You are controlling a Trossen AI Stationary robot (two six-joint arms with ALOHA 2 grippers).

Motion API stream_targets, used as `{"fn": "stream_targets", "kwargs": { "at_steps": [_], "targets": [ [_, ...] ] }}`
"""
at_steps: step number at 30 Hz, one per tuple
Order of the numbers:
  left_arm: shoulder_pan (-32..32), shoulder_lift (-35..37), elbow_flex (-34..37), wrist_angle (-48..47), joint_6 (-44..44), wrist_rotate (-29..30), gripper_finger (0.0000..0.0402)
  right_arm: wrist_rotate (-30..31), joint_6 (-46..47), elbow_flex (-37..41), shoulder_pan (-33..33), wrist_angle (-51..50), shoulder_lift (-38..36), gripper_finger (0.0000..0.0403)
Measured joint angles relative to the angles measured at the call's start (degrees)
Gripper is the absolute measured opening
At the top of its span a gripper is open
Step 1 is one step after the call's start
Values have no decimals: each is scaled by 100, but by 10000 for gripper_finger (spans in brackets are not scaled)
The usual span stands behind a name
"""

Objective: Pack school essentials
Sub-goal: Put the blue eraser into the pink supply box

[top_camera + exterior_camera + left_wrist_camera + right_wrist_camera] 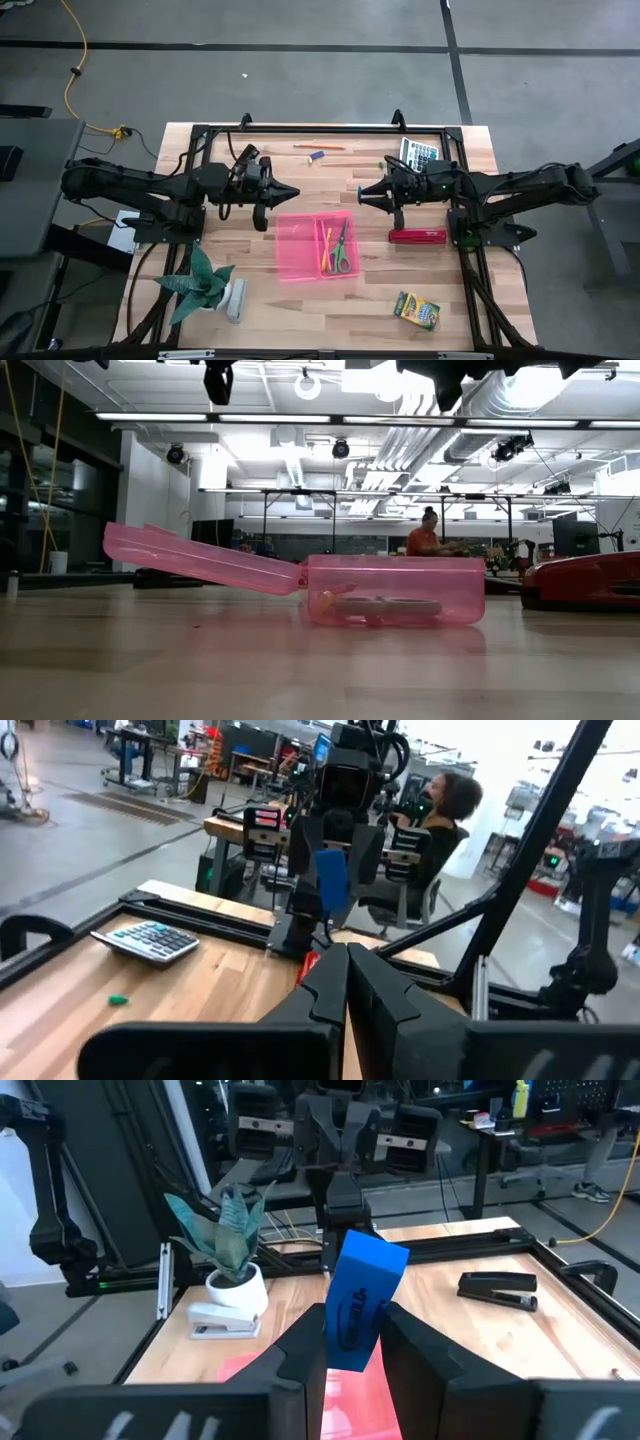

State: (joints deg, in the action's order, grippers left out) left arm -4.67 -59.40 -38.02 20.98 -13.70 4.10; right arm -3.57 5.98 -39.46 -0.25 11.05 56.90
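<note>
Green-handled scissors (341,247) and pencils (325,250) lie in the open pink plastic case (300,258). The right gripper (362,194) clamps a blue eraser (360,1300); the left gripper (292,192) is closed and empty. The crayon box (416,310) remains unpacked.

Left tool (291,191) closed, right tool (360,195) clamped.

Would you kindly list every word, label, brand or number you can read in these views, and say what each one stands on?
Nothing can be read for certain.
Blue rectangular eraser held in the right gripper: dark oval print on its face, too blurred to read.
Grey calculator on the wooden table: key markings too small to read.
Yellow-green crayon box: printing too small to read.
Red stapler: no legible label.
</note>
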Motion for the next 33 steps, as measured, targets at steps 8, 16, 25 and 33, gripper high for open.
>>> {"fn": "stream_targets", "kwargs": {
  "at_steps": [8, 16, 25, 33],
  "targets": [
    [0, 2, 0, -9, 193, -2, 0, 0, 7, 0, 0, -2, 0, 74],
    [0, 28, 0, -22, 193, -6, 0, -4, 72, 0, 0, -2, 0, 74],
    [-12, 474, 4, -274, 194, -4, 0, 7, 110, -2, 92, 114, 428, 74],
    [-20, 911, 4, -462, 193, 192, 0, -59, 303, -2, 155, 312, 1741, 74]
  ]
}}
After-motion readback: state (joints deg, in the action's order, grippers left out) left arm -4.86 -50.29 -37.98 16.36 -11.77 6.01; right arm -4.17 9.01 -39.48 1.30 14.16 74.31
